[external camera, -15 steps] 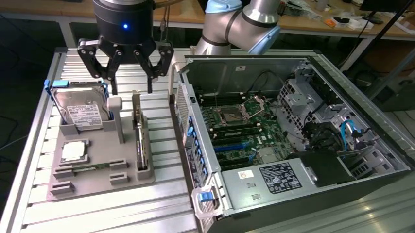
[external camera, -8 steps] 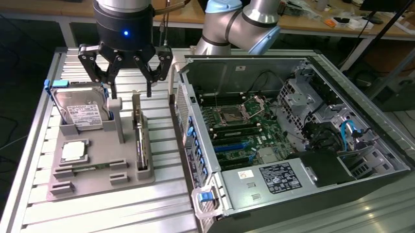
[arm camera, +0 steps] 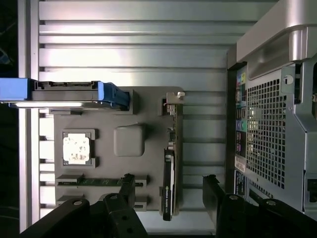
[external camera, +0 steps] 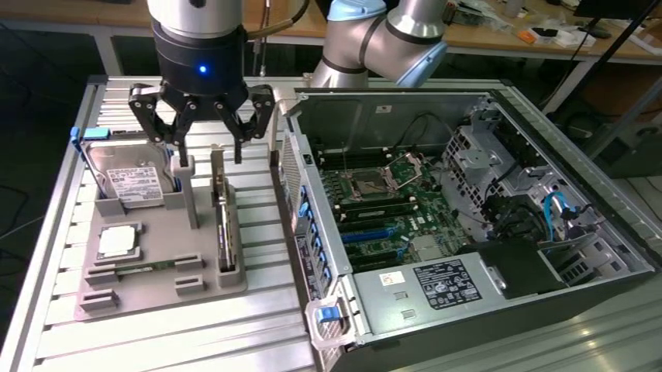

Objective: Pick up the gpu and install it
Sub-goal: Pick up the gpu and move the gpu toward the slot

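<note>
End effector (external camera: 205, 146) open above gpu (external camera: 222, 225), hard drive (external camera: 129, 180) white label illegible

Matt plastic tray (external camera: 178, 242), ribbed metal tbl (external camera: 155, 342)

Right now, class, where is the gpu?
The gpu stands on edge in the grey holder, between the hard drive at the exterior view's left and the computer case at its right.

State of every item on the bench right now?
Green-brown gpu card, silvery bracket: on edge in grey plastic holder, not gripped.
Black gripper: open, empty, above the gpu card.
Silver hard drive, white label: standing in holder.
Square silver processor: flat in holder.
Grey metal computer case: on its side, panel off.
</note>
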